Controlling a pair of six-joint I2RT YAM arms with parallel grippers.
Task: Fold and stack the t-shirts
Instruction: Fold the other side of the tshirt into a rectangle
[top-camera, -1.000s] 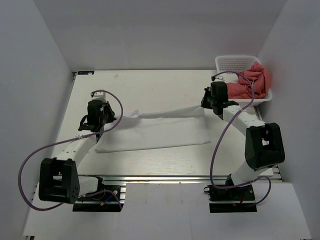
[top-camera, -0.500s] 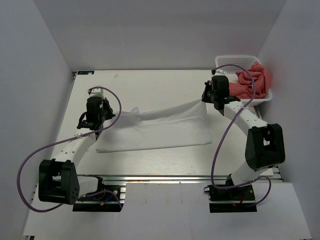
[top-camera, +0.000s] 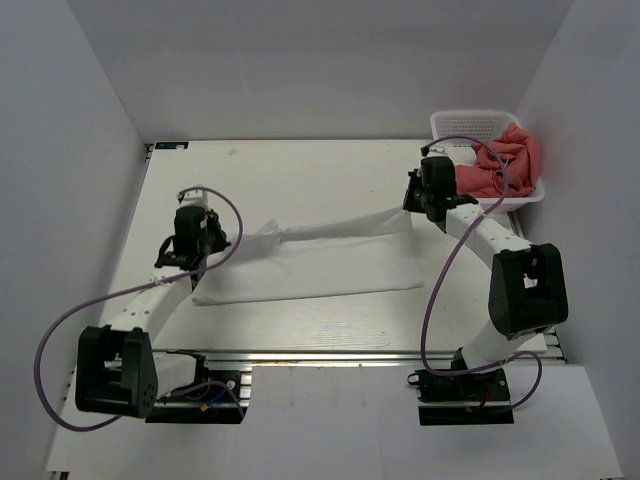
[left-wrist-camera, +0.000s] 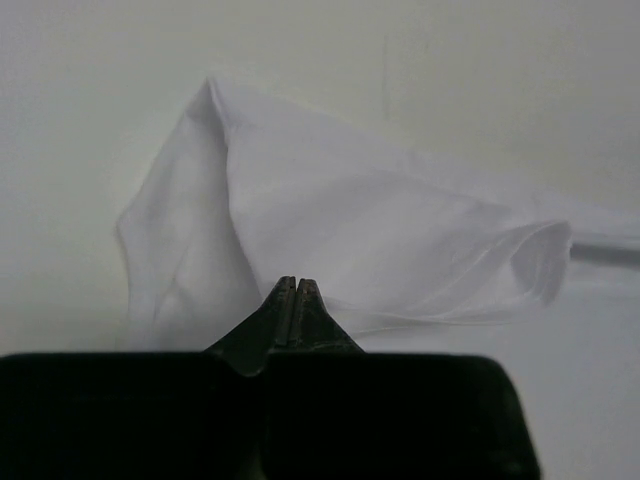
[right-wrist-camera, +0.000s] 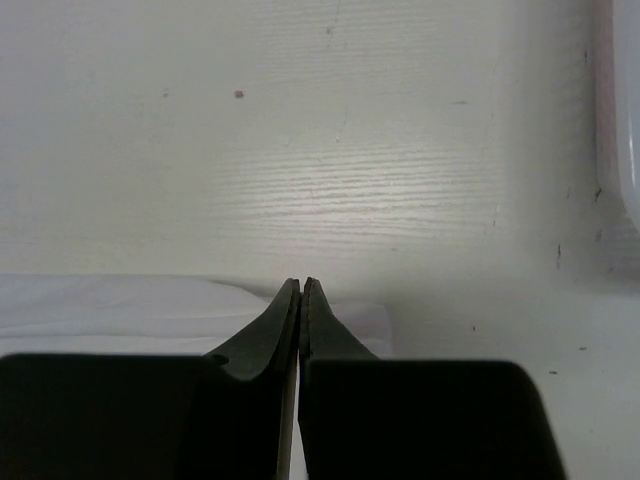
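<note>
Top external: L gripper (top-camera: 222, 240) & R gripper (top-camera: 415, 208) pinch white t-shirt (top-camera: 320, 268).

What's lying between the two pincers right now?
Only the white shirt, its far edge drawn into a band from the left pincer to the right pincer, the rest on the table. The top view shows it.

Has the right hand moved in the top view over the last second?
No, hardly: the right hand, pinching the white t-shirt, is still in about the same place, near the basket.
</note>
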